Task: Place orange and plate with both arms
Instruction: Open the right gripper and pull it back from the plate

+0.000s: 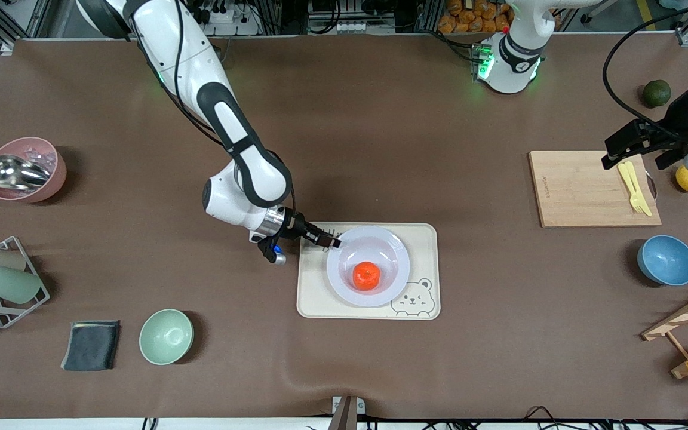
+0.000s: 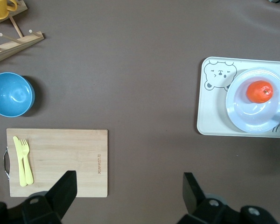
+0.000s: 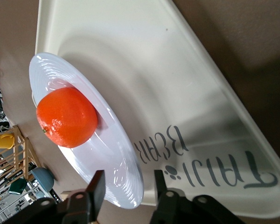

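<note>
Green bowl and a folded dark cloth are sitting closest to the front camera, both toward the right arm's end of the counter, nowhere near the action.

Middle of the counter is where it's happening: the plate is lying flat on the cream bear tray, and the orange is resting in the plate's shallow centre. So the fruit's looking placed already.

Right claw is sitting low at the plate's rim on the side facing the right arm's end. In the right wrist view its fingers are straddling the rim with a gap between them, so I'm reading it as apart and not clamped on anything.

Left claw is hanging over the wooden cutting board near the yellow fork, spread wide, holding nothing, just waiting.

My guess is the right arm is letting go of the plate. To do this bit well, I'd be keeping the fingers spread and backing straight out along the rim line, or lifting clear, without nudging the edge. That plate is light and the orange is round, so any bump is likely sending it rolling.
</note>
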Robot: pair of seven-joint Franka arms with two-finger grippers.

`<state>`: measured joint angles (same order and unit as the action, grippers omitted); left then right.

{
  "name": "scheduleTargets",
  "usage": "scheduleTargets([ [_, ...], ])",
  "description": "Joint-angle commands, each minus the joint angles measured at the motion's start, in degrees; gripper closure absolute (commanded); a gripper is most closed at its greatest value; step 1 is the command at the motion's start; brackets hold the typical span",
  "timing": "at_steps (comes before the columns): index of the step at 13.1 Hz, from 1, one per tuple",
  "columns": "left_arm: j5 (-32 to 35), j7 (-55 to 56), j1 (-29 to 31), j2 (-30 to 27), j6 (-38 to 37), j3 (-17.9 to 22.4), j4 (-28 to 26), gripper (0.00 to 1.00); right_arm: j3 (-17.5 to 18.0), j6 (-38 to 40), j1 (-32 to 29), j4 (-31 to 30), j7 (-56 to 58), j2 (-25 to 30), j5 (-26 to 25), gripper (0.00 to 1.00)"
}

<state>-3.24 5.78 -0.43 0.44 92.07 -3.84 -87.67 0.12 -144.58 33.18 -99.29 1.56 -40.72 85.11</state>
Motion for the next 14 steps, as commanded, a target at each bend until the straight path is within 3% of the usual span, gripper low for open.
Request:
scheduleTargets([
  [1, 1.1, 0.3, 0.6, -0.2, 0.2, -0.7, 0.5, 0.0, 0.8, 3.6, -3.2, -0.6, -7.2, 2.7, -7.8, 0.32],
  [3, 1.1, -0.2, 0.8, -0.3, 0.2, -0.6, 0.8, 0.0, 0.8, 6.8, -5.0, -0.8, -12.2, 4.7, -14.9, 0.18],
  [5, 1.1, -0.4, 0.9, -0.4, 0.0, -0.6, 1.0, 0.0, 0.7, 9.9, -6.1, -1.0, -14.9, 6.4, -18.8, 0.24],
  [8, 1.1, 0.0, 0.7, -0.5, 0.0, -0.6, 1.1, 0.0, -0.7, 14.7, -8.5, -1.4, -15.4, 7.9, -22.6, 0.15],
  [10, 1.1, -0.3, 0.8, -0.6, -0.2, -0.7, 0.8, 0.0, -3.5, 21.1, -9.3, -1.6, -15.5, 9.4, -27.6, 0.14],
  [14, 1.1, -0.2, 1.0, -0.7, -0.2, -0.6, 1.0, 0.0, -10.5, 33.4, -9.4, -1.2, -15.4, 12.9, -33.7, 0.0],
])
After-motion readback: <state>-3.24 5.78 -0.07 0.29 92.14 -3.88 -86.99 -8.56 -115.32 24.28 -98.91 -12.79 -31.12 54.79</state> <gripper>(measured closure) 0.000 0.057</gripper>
